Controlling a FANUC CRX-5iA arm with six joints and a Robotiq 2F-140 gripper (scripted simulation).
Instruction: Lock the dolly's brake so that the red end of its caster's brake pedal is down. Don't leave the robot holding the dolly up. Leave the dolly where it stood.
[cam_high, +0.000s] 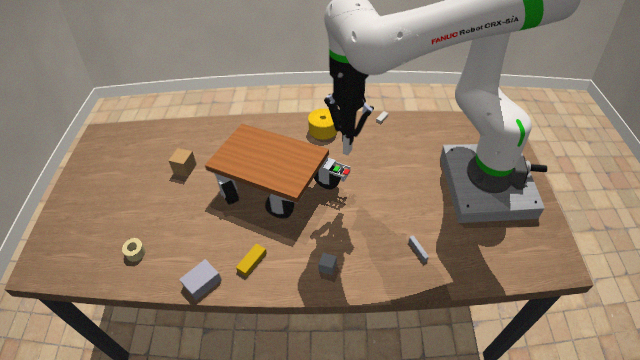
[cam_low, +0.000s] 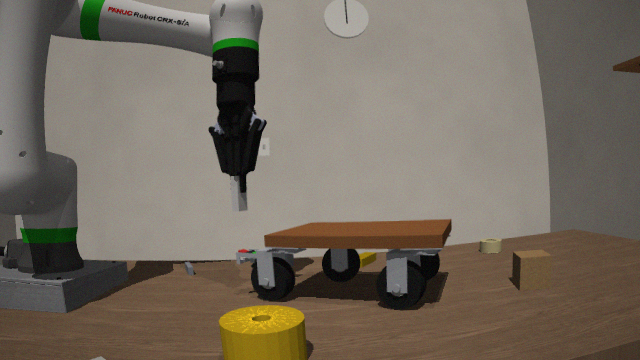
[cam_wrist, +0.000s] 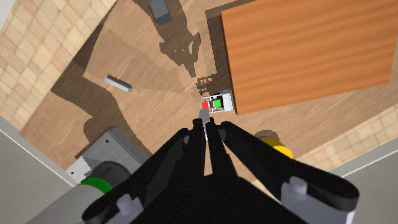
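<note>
With our gripper (cam_low: 239, 200) closed on a small grey bar above the pedal (cam_high: 340, 171), we should descend straight onto its red end (cam_wrist: 205, 105), pressing gently without tipping the dolly (cam_high: 267, 159).

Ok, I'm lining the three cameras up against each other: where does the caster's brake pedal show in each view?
Top: the brake pedal sticks out at the dolly's right corner, below the shut fingers.
Exterior: pedal at the dolly's left end, seen edge-on.
Wrist: pedal at centre, just past the fingertips.
Shared landmark: the dolly's wooden deck.
</note>
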